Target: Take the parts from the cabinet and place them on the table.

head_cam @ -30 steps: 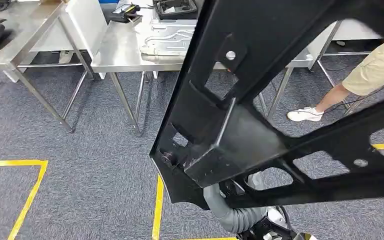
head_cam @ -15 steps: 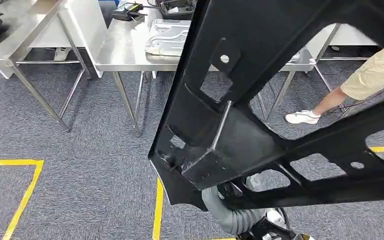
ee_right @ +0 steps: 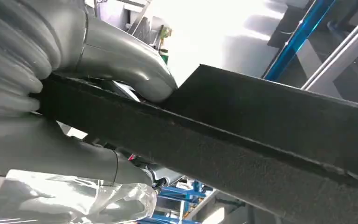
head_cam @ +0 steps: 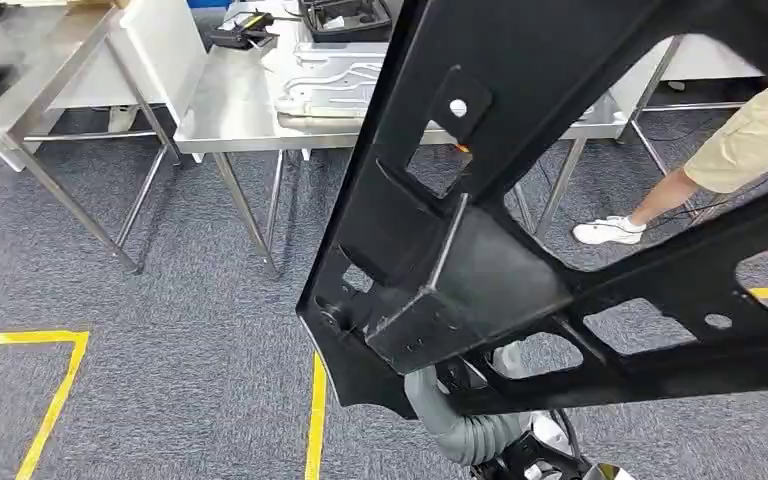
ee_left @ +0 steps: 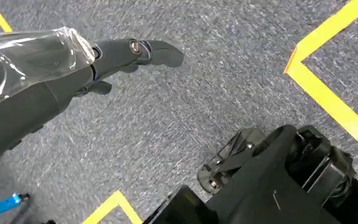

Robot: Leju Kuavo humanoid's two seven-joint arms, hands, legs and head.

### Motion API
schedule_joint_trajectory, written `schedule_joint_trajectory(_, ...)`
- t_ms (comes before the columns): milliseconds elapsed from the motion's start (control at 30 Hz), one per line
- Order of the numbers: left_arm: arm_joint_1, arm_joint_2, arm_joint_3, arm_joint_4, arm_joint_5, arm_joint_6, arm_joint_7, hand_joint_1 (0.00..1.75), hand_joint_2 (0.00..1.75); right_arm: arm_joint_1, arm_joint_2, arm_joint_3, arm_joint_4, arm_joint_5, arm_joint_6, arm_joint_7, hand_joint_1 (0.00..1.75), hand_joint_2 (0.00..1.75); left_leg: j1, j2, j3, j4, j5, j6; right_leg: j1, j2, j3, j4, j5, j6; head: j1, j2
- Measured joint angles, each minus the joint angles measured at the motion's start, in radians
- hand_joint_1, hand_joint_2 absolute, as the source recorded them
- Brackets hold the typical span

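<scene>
A humanoid robot carries a large black frame part [head_cam: 520, 250] toward a steel table [head_cam: 235, 105], which stands at about eleven o'clock in the head view, well apart across grey carpet marked with yellow floor tape [head_cam: 315, 420]. The right hand [ee_right: 88, 93] is clamped on the frame's edge, with the thick thumb pressed over one face and the fingers wrapped under the other, as the right wrist view shows. The left hand [ee_left: 116, 58] holds nothing and hangs over the floor with its fingers stretched out and apart. The frame is tilted, running from about six o'clock up to one o'clock, and hides much of the view ahead.

The tabletop already holds a pale pressed-metal panel [head_cam: 335, 75] and a dark tray [head_cam: 345, 18] beyond it. A person's leg [head_cam: 730, 160] and white shoe [head_cam: 610, 230] stand near the table's far end, at about three o'clock.

To do the carry well, the robot would likely need to keep the one-handed grip firm, hold the long frame clear of the table legs and the person, and aim for the bare steel beside the panel. The free end could swing as the robot walks.
</scene>
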Motion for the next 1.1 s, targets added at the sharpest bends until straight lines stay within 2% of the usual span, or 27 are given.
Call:
schedule_joint_trajectory(67, 0.005, 0.000, -0.001, 0.000, -0.001, -0.001, 0.002, 0.00, 1.75, 0.000, 0.000, 0.000, 0.000, 0.000, 0.000, 0.000, 1.75, 1.75, 0.002, 0.000, 0.086, -0.201, 0.110, 0.005, 0.000, 0.006, 0.015, 0.000, -0.008, 0.007, 0.000, 0.000)
schedule_joint_trajectory(100, 0.009, 0.000, -0.001, 0.000, -0.001, -0.001, 0.003, 0.00, 1.75, 0.000, 0.000, 0.000, 0.000, 0.000, 0.000, 0.000, 1.75, 1.75, 0.001, 0.000, 0.109, -0.261, 0.122, 0.010, 0.000, 0.006, 0.016, -0.001, -0.011, 0.011, 0.000, 0.000)
schedule_joint_trajectory(133, 0.011, 0.000, -0.001, 0.000, -0.001, -0.001, 0.003, 0.00, 1.75, -0.002, 0.000, 0.000, 0.000, 0.000, 0.000, -0.001, 1.75, 1.75, -0.006, -0.003, 0.118, -0.280, 0.110, 0.015, 0.007, 0.009, 0.013, 0.003, -0.015, 0.018, -0.001, 0.000)
schedule_joint_trajectory(233, 0.011, 0.000, -0.001, 0.000, 0.000, -0.004, 0.002, 0.00, 1.75, -0.003, 0.000, 0.000, 0.000, 0.002, 0.000, 0.002, 1.75, 1.75, -0.010, -0.006, 0.113, -0.276, 0.107, 0.038, 0.005, 0.008, 0.011, -0.004, -0.014, 0.033, 0.001, 0.000)
schedule_joint_trajectory(267, 0.012, 0.000, -0.001, 0.000, 0.000, -0.004, 0.002, 0.00, 1.75, -0.003, 0.000, 0.000, 0.000, 0.003, 0.000, 0.002, 1.75, 1.75, -0.003, -0.006, 0.123, -0.286, 0.113, 0.048, 0.004, 0.008, 0.013, -0.002, -0.020, 0.040, 0.000, 0.000)
schedule_joint_trajectory(300, 0.011, -0.001, -0.001, 0.000, 0.000, -0.004, 0.002, 0.00, 1.75, -0.004, 0.000, 0.000, 0.000, 0.003, 0.000, 0.002, 1.75, 1.75, -0.003, -0.006, 0.130, -0.291, 0.112, 0.053, 0.001, 0.004, 0.009, 0.021, -0.032, 0.043, 0.002, 0.000)
schedule_joint_trajectory(333, 0.012, -0.001, -0.001, 0.000, 0.000, -0.004, 0.003, 0.00, 1.75, -0.006, 0.000, 0.000, 0.000, 0.003, 0.000, 0.002, 1.75, 1.75, -0.003, -0.004, 0.134, -0.292, 0.110, 0.060, 0.002, 0.003, -0.022, 0.082, -0.064, 0.044, 0.003, 0.000)
schedule_joint_trajectory(400, 0.014, -0.002, -0.002, 0.000, 0.000, -0.004, 0.003, 0.00, 1.75, -0.003, 0.000, 0.000, 0.000, 0.003, 0.000, 0.002, 1.75, 1.75, -0.006, -0.002, 0.137, -0.292, 0.105, 0.066, 0.002, 0.003, -0.122, 0.264, -0.135, 0.049, 0.003, 0.000)
schedule_joint_trajectory(433, 0.015, -0.002, -0.002, 0.000, 0.000, -0.004, 0.003, 0.00, 1.75, -0.001, 0.000, 0.000, 0.000, 0.003, 0.000, 0.002, 1.75, 1.75, -0.007, -0.002, 0.139, -0.291, 0.102, 0.069, 0.002, 0.003, -0.163, 0.329, -0.146, 0.050, 0.003, 0.000)
schedule_joint_trajectory(467, 0.015, -0.002, -0.002, 0.000, 0.000, -0.004, 0.003, 0.00, 1.75, -0.001, 0.000, 0.000, 0.000, 0.003, 0.000, 0.003, 1.75, 1.75, -0.008, -0.003, 0.143, -0.291, 0.099, 0.069, 0.002, 0.003, -0.180, 0.343, -0.134, 0.050, 0.003, 0.000)
schedule_joint_trajectory(500, 0.016, -0.002, -0.002, 0.000, 0.000, -0.004, 0.003, 0.00, 1.75, -0.001, 0.000, 0.000, 0.000, 0.003, 0.000, 0.003, 1.75, 1.75, -0.008, -0.004, 0.149, -0.291, 0.094, 0.068, 0.002, 0.003, -0.172, 0.311, -0.101, 0.050, 0.003, 0.000)
schedule_joint_trajectory(533, 0.017, -0.002, -0.002, 0.000, 0.000, -0.004, 0.003, 0.00, 1.75, -0.001, 0.000, 0.000, 0.000, 0.003, 0.000, 0.003, 1.75, 1.75, -0.008, -0.006, 0.158, -0.291, 0.088, 0.067, 0.002, 0.003, -0.141, 0.238, -0.049, 0.048, 0.003, 0.000)
schedule_joint_trajectory(567, 0.018, -0.002, -0.002, 0.000, 0.000, -0.004, 0.003, 0.00, 1.75, -0.002, 0.000, 0.000, 0.000, 0.003, 0.000, 0.003, 1.75, 1.75, -0.007, -0.007, 0.169, -0.291, 0.081, 0.064, 0.002, 0.002, -0.097, 0.140, 0.006, 0.046, 0.003, 0.000)
schedule_joint_trajectory(600, 0.020, -0.002, -0.002, 0.000, 0.000, -0.004, 0.003, 0.00, 1.75, -0.002, 0.000, 0.000, 0.000, 0.003, 0.000, 0.003, 1.75, 1.75, -0.008, -0.007, 0.175, -0.291, 0.073, 0.059, 0.002, -0.002, -0.057, 0.050, 0.047, 0.043, 0.003, 0.000)
schedule_joint_trajectory(633, 0.020, -0.002, -0.002, 0.000, 0.000, -0.004, 0.003, 0.00, 1.75, -0.003, 0.000, 0.000, 0.000, 0.003, 0.000, 0.003, 1.75, 1.75, -0.018, -0.007, 0.176, -0.287, 0.063, 0.051, 0.010, -0.003, -0.036, 0.016, 0.026, 0.039, 0.003, 0.000)
schedule_joint_trajectory(667, 0.020, -0.002, -0.002, 0.000, 0.000, -0.004, 0.003, 0.00, 1.75, -0.004, 0.000, 0.001, 0.000, 0.004, 0.000, 0.003, 1.75, 1.75, -0.016, -0.006, 0.175, -0.289, 0.060, 0.047, 0.007, -0.001, -0.038, 0.014, 0.021, 0.028, 0.002, 0.000)
schedule_joint_trajectory(733, 0.020, -0.002, -0.002, 0.000, 0.000, -0.004, 0.003, 0.00, 1.75, -0.003, 0.000, 0.001, 0.000, 0.003, 0.000, 0.003, 1.75, 1.75, -0.013, -0.005, 0.178, -0.294, 0.055, 0.039, 0.012, 0.002, -0.039, 0.013, 0.014, 0.017, 0.002, 0.000)
schedule_joint_trajectory(800, 0.020, -0.001, -0.002, 0.000, -0.001, -0.004, 0.003, 0.00, 1.75, -0.005, 0.000, 0.001, 0.000, 0.005, 0.000, 0.003, 1.75, 1.75, -0.009, -0.004, 0.179, -0.270, 0.038, 0.025, 0.005, 0.003, -0.025, 0.005, 0.011, 0.005, 0.003, 0.000)
schedule_joint_trajectory(833, 0.019, -0.002, -0.002, 0.000, 0.000, -0.004, 0.003, 0.00, 1.75, -0.005, 0.000, 0.001, 0.000, 0.008, 0.000, 0.003, 1.75, 1.75, -0.009, -0.003, 0.151, -0.214, 0.016, 0.018, 0.003, 0.000, -0.018, 0.005, 0.005, -0.003, -0.002, 0.000)
schedule_joint_trajectory(900, 0.014, -0.002, -0.001, 0.000, 0.003, -0.003, 0.000, 0.00, 1.75, -0.005, 0.000, 0.001, 0.000, 0.008, 0.000, 0.003, 1.75, 1.75, -0.004, -0.003, 0.049, -0.036, -0.047, 0.007, 0.003, -0.002, -0.007, 0.005, -0.006, -0.006, -0.003, 0.000)
schedule_joint_trajectory(933, 0.005, -0.002, 0.000, 0.000, 0.003, -0.003, 0.000, 0.00, 1.75, -0.004, 0.000, 0.001, 0.000, 0.008, 0.000, 0.005, 1.75, 1.75, -0.003, -0.003, 0.002, 0.039, -0.063, 0.004, 0.003, -0.004, -0.001, 0.005, -0.013, -0.006, -0.003, 0.000)
schedule_joint_trajectory(967, 0.000, -0.002, 0.000, 0.000, 0.003, -0.003, 0.000, 0.00, 1.75, -0.003, 0.000, 0.002, 0.000, 0.008, 0.000, 0.005, 1.75, 1.75, -0.003, -0.003, -0.024, 0.066, -0.055, 0.002, 0.003, -0.004, 0.008, 0.005, -0.020, -0.005, -0.003, 0.000)
schedule_joint_trajectory(1000, 0.000, -0.002, 0.000, 0.000, 0.003, -0.003, 0.000, 0.00, 1.75, -0.003, 0.000, 0.002, 0.000, 0.008, 0.000, 0.005, 1.75, 1.75, -0.002, -0.003, -0.021, 0.040, -0.021, 0.002, 0.002, -0.003, 0.020, 0.005, -0.028, -0.004, -0.003, 0.000)
schedule_joint_trajectory(1033, 0.001, -0.002, 0.000, 0.000, 0.003, -0.003, 0.000, 0.00, 1.75, -0.003, 0.000, 0.002, 0.000, 0.009, 0.000, 0.005, 1.75, 1.75, -0.001, -0.003, 0.001, -0.027, 0.030, 0.005, 0.002, 0.000, 0.034, 0.005, -0.037, -0.002, -0.003, 0.000)
schedule_joint_trajectory(1100, 0.007, -0.002, 0.000, 0.000, 0.002, -0.004, 0.002, 0.00, 1.75, -0.003, 0.000, 0.002, 0.000, 0.008, 0.000, 0.005, 1.75, 1.75, -0.001, -0.003, 0.070, -0.218, 0.144, 0.012, 0.002, 0.004, 0.063, 0.004, -0.057, 0.006, -0.003, 0.000)
